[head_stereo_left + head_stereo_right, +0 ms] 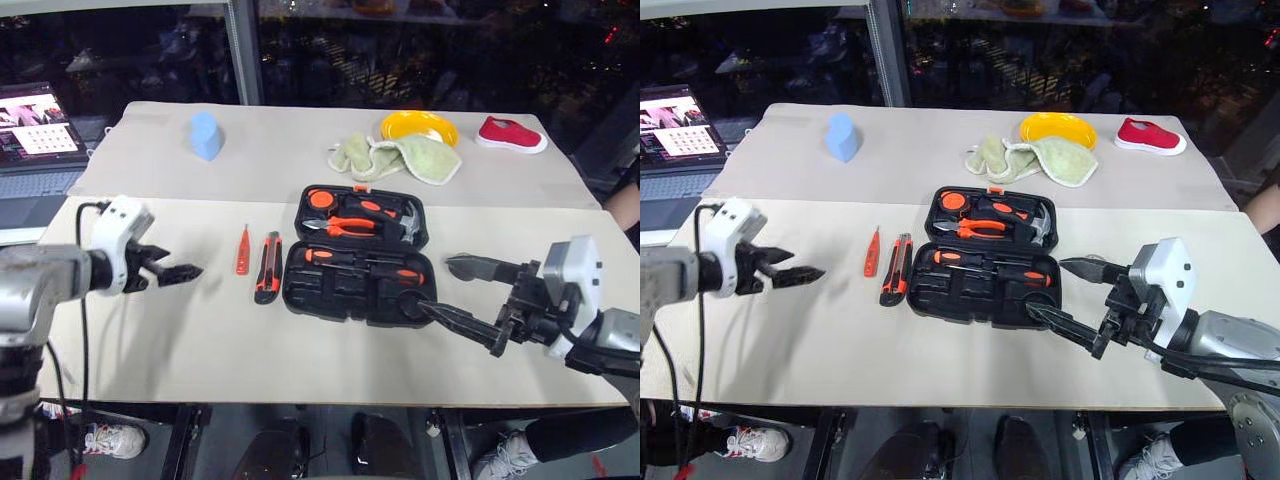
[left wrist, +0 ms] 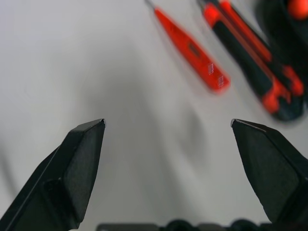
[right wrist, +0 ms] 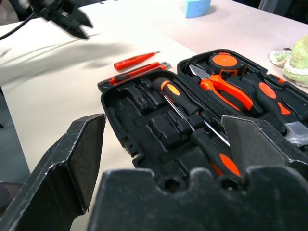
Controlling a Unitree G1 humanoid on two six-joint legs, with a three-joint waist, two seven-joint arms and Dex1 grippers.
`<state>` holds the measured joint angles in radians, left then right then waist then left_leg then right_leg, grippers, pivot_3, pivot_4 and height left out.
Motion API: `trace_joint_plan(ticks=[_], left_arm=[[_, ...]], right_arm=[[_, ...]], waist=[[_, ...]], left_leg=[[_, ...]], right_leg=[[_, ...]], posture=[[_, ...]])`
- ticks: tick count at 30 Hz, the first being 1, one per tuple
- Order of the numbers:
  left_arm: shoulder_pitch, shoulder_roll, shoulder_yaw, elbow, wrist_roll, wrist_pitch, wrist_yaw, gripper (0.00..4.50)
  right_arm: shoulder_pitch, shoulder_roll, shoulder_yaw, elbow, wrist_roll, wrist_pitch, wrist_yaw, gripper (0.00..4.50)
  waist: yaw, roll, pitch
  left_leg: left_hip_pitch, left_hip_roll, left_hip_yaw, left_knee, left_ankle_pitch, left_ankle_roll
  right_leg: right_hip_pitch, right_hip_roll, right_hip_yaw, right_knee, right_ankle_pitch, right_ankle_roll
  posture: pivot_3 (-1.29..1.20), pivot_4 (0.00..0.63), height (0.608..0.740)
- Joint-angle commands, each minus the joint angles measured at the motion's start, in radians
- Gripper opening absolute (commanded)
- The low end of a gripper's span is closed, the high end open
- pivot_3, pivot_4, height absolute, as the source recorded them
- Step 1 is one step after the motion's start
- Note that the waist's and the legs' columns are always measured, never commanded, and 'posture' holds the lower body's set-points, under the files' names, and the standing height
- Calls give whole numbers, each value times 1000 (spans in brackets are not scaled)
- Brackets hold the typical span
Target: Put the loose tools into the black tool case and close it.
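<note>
My left gripper (image 1: 178, 271) hangs at the left middle of the head view, its two black fingers spread apart and empty, pointing toward frame centre. Just beyond its tips lies bare bench (image 1: 150, 340), then the small red slim screwdriver (image 1: 242, 251), and just beside that the orange-and-black utility knife (image 1: 268, 267). Both run lengthwise up and down the frame, so they lie crosswise to my reach; I judge this arm the nearer one for either. Right of the knife sits the flat black moulded-plastic tool case (image 1: 352, 293), lid thrown back, with two orange-and-black handled screwdrivers (image 1: 362, 264) already seated in the near half. My right gripper (image 1: 462, 290), at lower right, also stands wide and holds nothing, its lower finger over the case's near right corner. The bench between my left gripper and the red screwdriver is free, well in from its edges.
</note>
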<state>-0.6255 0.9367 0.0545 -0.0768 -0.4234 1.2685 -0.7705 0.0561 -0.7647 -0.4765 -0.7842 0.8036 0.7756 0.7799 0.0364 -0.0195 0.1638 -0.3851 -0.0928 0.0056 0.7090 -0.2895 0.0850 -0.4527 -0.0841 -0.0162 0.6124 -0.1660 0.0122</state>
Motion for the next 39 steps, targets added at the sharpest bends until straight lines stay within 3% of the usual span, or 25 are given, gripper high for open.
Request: trace_joint_plan(ticks=[1,6,9,27,30,38,39], left_arm=[[-195,-99,-90,70,54,174,131,4500],[-412,-222,-169,241,94,290,213,4500],[-472,-249,-228,338,119,269,228,4500],[-556,-383,-323,738,205,148,236,4500],[-566,-399,-320,797,223,112,230,3798],[-601,-427,-254,976,265,69,241,670],[-606,-425,-244,989,271,62,244,435]], right_arm=[[-7,20,-12,-69,68,-30,-50,4462],[19,39,18,-112,74,-50,-99,4462],[31,52,42,-135,69,-59,-132,4462],[124,64,71,-201,82,-112,-238,4462],[124,63,73,-201,86,-116,-247,4500],[119,49,61,-197,108,-122,-266,4500],[121,47,57,-196,111,-123,-265,4500]], waist=[[0,0,0],[-3,-2,0],[-9,-1,0],[-18,-2,0],[-19,-2,0],[-12,-2,0],[-12,-2,0]], left_leg=[[0,0,0,0,0,0],[0,0,0,0,1,-1],[-1,0,0,0,2,-1],[-1,0,0,0,2,-3],[-1,0,0,0,2,-3],[0,0,0,1,2,-2],[0,0,0,1,2,-2]], right_leg=[[0,1,1,0,0,0],[0,4,2,1,0,0],[-2,5,3,2,0,0],[-2,4,4,2,0,0],[-2,1,4,2,0,0],[-1,-1,4,3,0,0],[-1,-1,4,3,0,0]], posture=[[0,150,740],[0,150,740],[0,150,740],[0,150,740],[0,150,740],[0,150,740],[0,150,740]])
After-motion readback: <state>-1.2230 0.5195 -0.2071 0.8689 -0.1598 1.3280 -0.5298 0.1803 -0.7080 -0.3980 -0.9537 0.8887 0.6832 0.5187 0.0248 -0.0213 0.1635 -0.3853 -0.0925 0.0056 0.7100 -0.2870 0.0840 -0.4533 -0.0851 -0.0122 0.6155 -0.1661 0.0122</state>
